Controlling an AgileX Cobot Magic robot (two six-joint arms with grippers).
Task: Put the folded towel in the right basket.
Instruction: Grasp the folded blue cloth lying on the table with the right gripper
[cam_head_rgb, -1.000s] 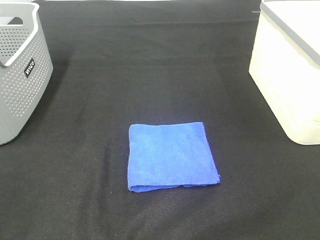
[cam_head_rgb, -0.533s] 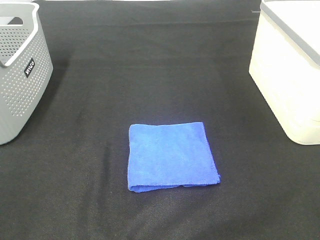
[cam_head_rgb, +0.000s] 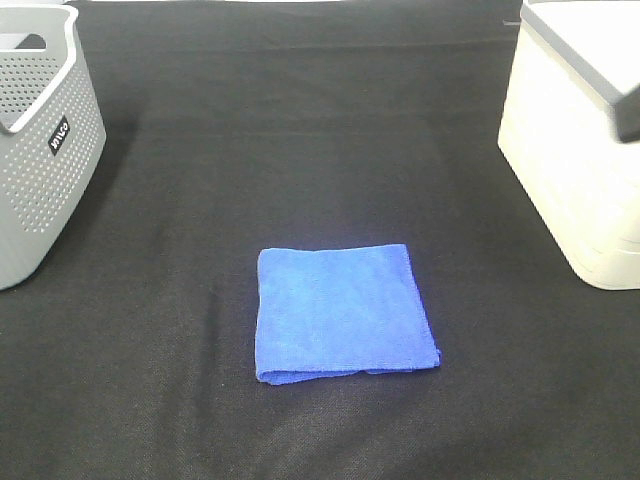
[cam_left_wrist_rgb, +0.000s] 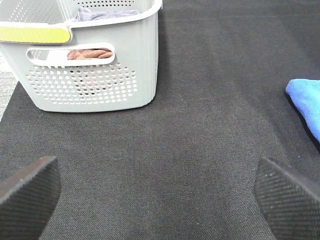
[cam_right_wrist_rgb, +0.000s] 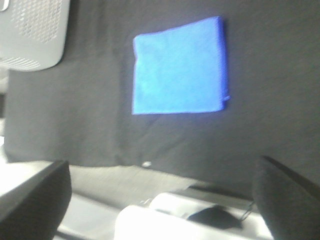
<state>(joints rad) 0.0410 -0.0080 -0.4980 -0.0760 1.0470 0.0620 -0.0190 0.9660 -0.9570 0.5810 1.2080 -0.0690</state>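
The folded blue towel (cam_head_rgb: 343, 313) lies flat on the black cloth at the table's middle, front of centre. It also shows in the right wrist view (cam_right_wrist_rgb: 178, 66), and one corner shows in the left wrist view (cam_left_wrist_rgb: 306, 100). The right basket (cam_head_rgb: 580, 170) is white and stands at the right edge. A dark part of my right arm (cam_head_rgb: 630, 115) shows above it. My right gripper (cam_right_wrist_rgb: 162, 182) is open and empty, high above the table and away from the towel. My left gripper (cam_left_wrist_rgb: 160, 187) is open and empty, high over the cloth between the grey basket and the towel.
A grey perforated basket (cam_head_rgb: 40, 150) stands at the left edge; it holds folded cloths in the left wrist view (cam_left_wrist_rgb: 90, 55). A black cloth (cam_head_rgb: 300, 150) covers the table. White robot parts beyond the table's edge show low in the right wrist view.
A dark part of my right arm has come into the exterior view at the right edge, over the white basket. The towel and baskets have not moved.
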